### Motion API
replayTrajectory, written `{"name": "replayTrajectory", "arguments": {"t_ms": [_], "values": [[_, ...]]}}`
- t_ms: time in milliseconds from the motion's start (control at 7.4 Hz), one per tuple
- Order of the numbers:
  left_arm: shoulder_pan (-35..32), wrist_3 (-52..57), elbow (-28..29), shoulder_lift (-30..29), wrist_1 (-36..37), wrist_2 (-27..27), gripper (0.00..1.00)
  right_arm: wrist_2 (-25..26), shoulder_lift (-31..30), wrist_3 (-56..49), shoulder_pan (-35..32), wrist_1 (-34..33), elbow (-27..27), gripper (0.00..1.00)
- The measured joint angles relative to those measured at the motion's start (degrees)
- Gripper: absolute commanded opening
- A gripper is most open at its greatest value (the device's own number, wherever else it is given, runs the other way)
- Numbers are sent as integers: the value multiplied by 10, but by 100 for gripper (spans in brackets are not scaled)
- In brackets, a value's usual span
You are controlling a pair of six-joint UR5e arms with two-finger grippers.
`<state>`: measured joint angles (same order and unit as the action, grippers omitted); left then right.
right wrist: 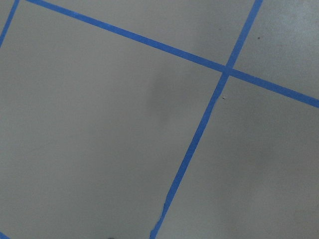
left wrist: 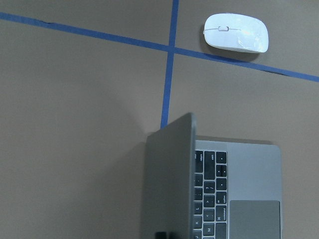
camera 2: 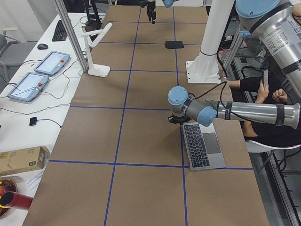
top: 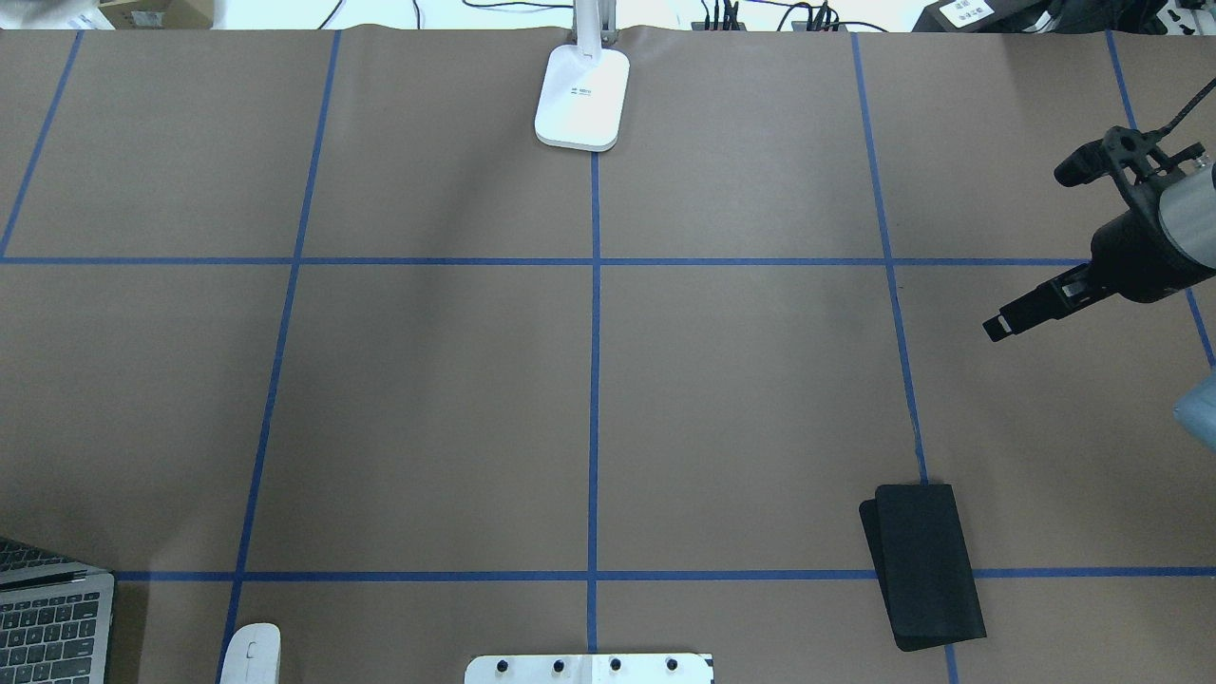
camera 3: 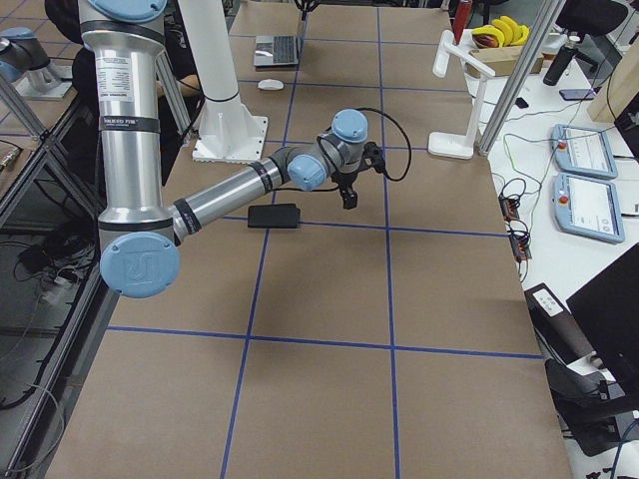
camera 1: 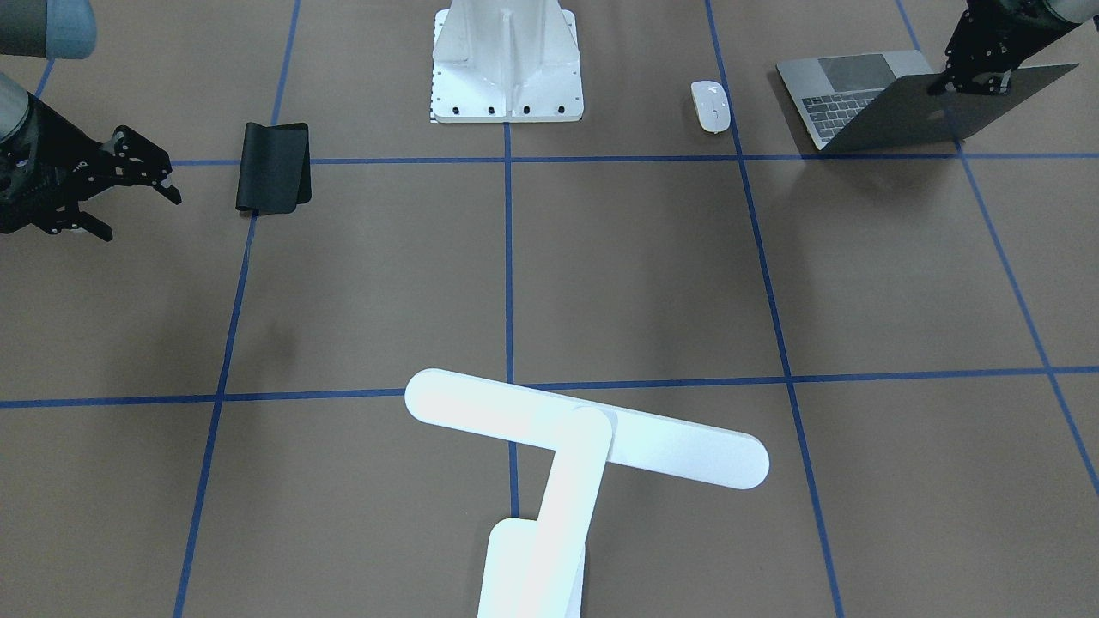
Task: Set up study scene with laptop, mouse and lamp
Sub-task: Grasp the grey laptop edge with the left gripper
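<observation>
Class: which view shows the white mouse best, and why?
The left wrist view: the mouse is large, whole and sharp. Front-facing shows it whole but small; overhead crops it at the frame's edge; exterior right shows a speck; the rest, nothing.

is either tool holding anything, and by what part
The left tool grips the laptop by the top edge of its raised lid. The right tool is open and empty.
</observation>
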<state>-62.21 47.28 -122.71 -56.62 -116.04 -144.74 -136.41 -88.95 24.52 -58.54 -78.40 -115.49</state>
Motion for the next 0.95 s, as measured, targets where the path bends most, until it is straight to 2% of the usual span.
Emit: {"name": "replayTrajectory", "arguments": {"t_ms": [405, 946], "values": [[-40, 0, 0, 4, -23, -30, 0, 0, 0, 1, 1, 0, 1, 100], [-75, -2, -26, -34, -21, -22, 0, -2, -2, 6, -1, 1, 0, 100]]}}
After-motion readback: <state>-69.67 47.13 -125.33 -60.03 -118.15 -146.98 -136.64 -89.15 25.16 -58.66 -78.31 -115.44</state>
